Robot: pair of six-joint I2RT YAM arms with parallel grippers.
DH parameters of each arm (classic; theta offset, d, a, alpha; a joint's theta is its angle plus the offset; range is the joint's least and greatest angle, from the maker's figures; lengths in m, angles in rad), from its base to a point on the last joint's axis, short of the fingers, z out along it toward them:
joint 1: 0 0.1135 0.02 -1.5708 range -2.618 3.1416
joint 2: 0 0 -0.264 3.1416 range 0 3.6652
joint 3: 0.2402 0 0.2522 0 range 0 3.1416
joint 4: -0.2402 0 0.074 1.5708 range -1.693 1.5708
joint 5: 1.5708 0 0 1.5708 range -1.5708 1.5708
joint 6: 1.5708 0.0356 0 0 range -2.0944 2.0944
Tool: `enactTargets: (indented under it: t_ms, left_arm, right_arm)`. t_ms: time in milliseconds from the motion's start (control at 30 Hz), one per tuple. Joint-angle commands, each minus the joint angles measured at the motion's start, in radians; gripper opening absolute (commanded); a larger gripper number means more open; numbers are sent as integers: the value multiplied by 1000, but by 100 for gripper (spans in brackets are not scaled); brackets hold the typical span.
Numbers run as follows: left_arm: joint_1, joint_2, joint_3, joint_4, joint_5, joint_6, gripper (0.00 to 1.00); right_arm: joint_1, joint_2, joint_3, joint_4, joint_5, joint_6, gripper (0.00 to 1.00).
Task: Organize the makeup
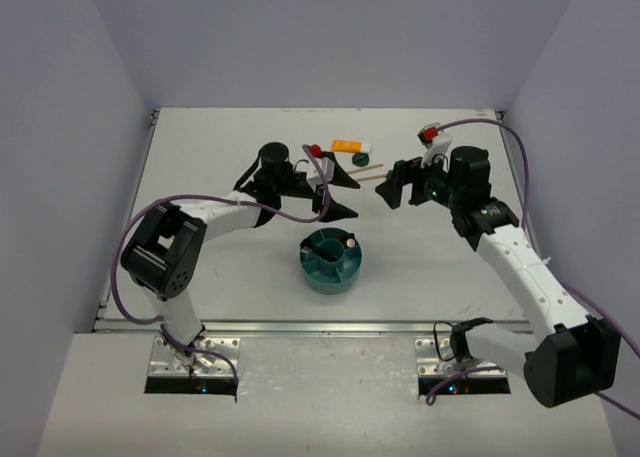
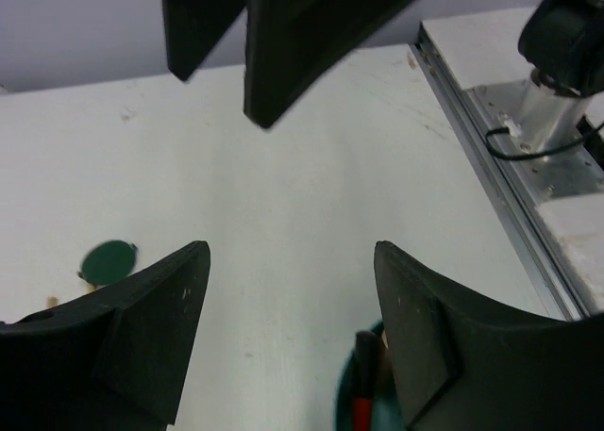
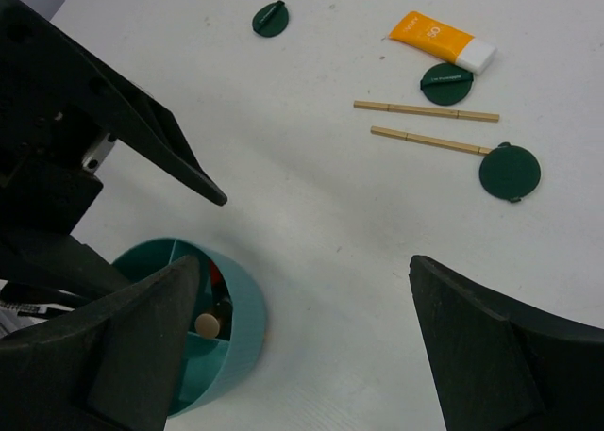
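On the white tabletop [image 1: 200, 167] the makeup lies partly loose at the far side and partly in a teal bowl [image 1: 331, 262] that stands at the middle, nearer than the two tools. The left tool [image 1: 343, 197] hangs above the tabletop just far-left of the bowl with its jaws spread apart and nothing between them. The right tool [image 1: 392, 190] faces it from the right, its jaws wide and also empty, and the two tools are close but apart. In the right wrist view the loose pieces show best. An orange-and-white packet [image 3: 442, 41] lies flat and slanted at the far right, with dark print on its orange part that is too small to read. Just beside its white end lies a dark green compact [image 3: 446, 82] with a line of pale lettering across the lid, also unreadable. Two thin tan sticks [image 3: 427, 111] lie nearly parallel just nearer than that, and the nearer one's right end meets a second green compact [image 3: 510, 172]. A third green compact [image 3: 271, 19] lies well apart to the far left. Inside the divided bowl stand a red pencil [image 2: 361, 414], a dark item and a tan round-ended piece [image 3: 207, 324].
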Motion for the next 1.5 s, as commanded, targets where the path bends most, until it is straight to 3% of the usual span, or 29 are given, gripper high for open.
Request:
enactTargets:
  t_ms: [0,100,200,333,467,567,700,1067,1267,1467]
  left_arm:
    - [48,-3,172,25,-89,-208,69]
    - [101,7,291,-102,-202,-297,69]
    - [158,2,347,-257,-309,-287,68]
    - [224,-36,329,-456,-453,-153,67]
    - [262,-109,240,-569,-581,-53,68]
    - [276,-182,164,-576,-619,-22,69]
    - [285,-241,58,-582,-658,19,70]
    - [302,-241,16,-530,-663,-6,71]
    - [318,-235,9,-510,-663,-7,71]
    - [321,-231,1,-508,-645,-13,71]
  right_arm:
    - [-44,111,131,-10,-16,31,91]
    - [-106,269,304,-53,-232,-25,91]
    - [-115,488,535,-230,-319,-230,90]
    - [-112,820,928,-448,-275,-507,84]
    - [-76,1029,1101,-495,-152,-663,81]
    - [-45,1079,1089,-446,-113,-784,83]
    - [26,1157,1078,-502,-73,-999,86]
    - [49,1223,1078,-551,-70,-944,85]
    - [52,1180,968,-553,-29,-912,74]
    - [55,1142,895,-512,-13,-904,72]
